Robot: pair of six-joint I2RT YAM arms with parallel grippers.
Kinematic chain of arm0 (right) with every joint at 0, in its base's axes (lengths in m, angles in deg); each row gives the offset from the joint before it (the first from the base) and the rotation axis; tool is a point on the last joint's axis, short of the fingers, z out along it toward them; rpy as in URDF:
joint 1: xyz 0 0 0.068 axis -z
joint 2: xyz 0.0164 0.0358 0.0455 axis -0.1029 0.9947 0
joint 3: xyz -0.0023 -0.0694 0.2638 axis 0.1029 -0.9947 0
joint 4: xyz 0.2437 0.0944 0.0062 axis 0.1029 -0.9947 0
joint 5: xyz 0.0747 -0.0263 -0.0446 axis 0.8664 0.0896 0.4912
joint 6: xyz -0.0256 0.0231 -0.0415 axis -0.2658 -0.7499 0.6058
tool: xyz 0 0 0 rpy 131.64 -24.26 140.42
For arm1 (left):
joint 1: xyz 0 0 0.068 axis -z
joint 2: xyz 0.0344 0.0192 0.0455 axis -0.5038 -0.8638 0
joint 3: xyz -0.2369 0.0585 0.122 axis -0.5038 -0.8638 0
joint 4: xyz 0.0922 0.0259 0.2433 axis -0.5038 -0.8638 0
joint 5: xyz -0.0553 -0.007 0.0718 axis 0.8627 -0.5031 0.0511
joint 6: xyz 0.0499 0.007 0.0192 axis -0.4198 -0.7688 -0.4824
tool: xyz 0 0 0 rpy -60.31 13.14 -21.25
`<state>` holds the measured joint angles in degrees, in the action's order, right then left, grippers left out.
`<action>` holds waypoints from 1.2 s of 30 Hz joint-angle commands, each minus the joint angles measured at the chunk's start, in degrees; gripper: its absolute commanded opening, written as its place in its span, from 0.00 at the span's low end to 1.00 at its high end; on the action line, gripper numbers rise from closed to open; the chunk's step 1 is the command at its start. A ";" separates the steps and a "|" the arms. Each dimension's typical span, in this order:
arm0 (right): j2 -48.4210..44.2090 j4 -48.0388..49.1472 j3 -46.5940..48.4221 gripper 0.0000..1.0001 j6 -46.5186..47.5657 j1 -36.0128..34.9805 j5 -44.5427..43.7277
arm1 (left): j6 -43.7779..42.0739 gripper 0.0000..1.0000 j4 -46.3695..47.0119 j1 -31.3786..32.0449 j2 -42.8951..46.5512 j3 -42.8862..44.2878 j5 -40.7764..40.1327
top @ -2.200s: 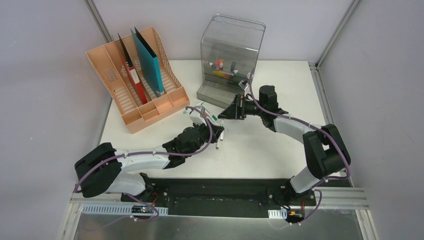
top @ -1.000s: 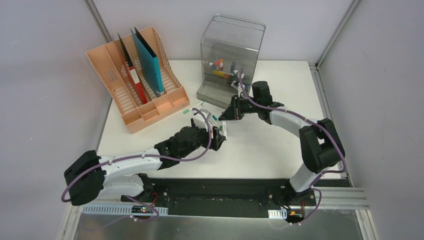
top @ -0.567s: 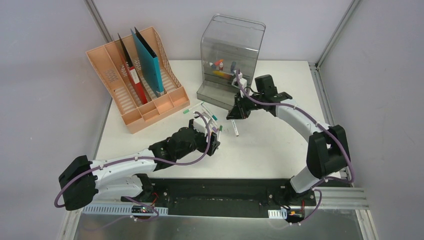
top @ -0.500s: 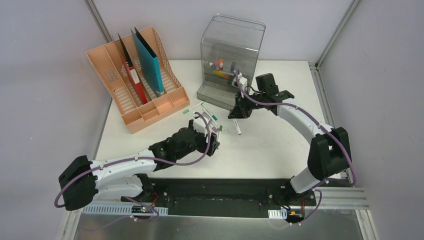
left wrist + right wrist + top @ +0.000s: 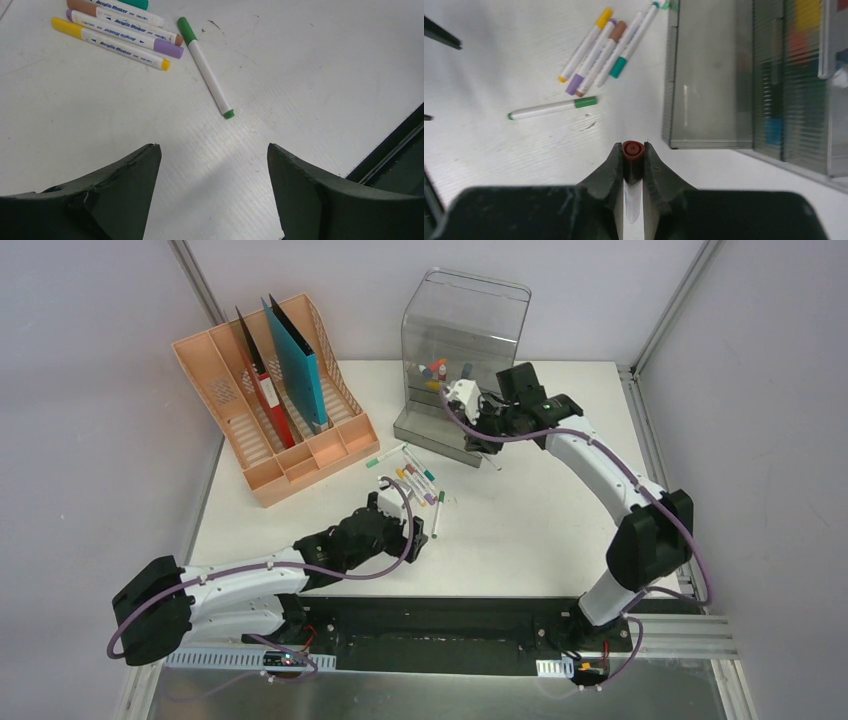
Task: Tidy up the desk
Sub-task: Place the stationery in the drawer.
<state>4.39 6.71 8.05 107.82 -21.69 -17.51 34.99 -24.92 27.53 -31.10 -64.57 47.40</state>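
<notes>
Your left arm (image 5: 245,575), at lower left, and your right arm (image 5: 590,465), at right, wore white link shells between bulky black joint housings. A purple cable (image 5: 409,508) looped along each. On your left gripper (image 5: 214,150) the fingers (image 5: 125,190) were dark, matte, curved wedges. Your right gripper (image 5: 633,150) had equally dark fingers, tapering to narrow tips.

"Acrylic Marker" can be read in dark slanted print along the white barrel of the yellow-capped marker (image 5: 110,43), and the same on the purple-capped marker (image 5: 125,32) beside it. Some tiny print is tacked on after it, too small to be made out. "Acrylic Marker" is readable on the brown-capped marker too
</notes>
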 commanded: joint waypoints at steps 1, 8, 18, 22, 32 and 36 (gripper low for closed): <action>4.66 -1.01 6.85 0.00 8.77 -3.08 -13.55 | 1.91 0.80 4.03 0.16 2.02 -1.80 -1.87; 12.22 0.31 15.50 0.00 10.40 -6.56 -20.21 | 2.42 0.80 4.73 0.14 1.97 -2.68 -3.18; 23.08 5.97 23.46 0.00 11.65 -10.14 -30.80 | 3.00 0.80 5.72 0.02 0.79 -3.11 -3.30; 27.99 7.68 26.32 0.00 11.55 -10.46 -34.76 | 3.16 0.80 5.71 0.00 0.93 -3.26 -3.43; 30.54 3.22 28.75 0.59 5.97 -10.46 -35.95 | 5.19 0.82 2.93 -0.27 4.98 -2.65 -1.67; 25.01 -1.85 27.82 0.73 2.49 -10.47 -30.54 | 7.45 0.85 1.35 -0.79 7.94 -1.99 -0.73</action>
<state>37.07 9.53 33.53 114.73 -32.07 -52.09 39.29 -23.30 27.40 -26.35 -67.83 45.20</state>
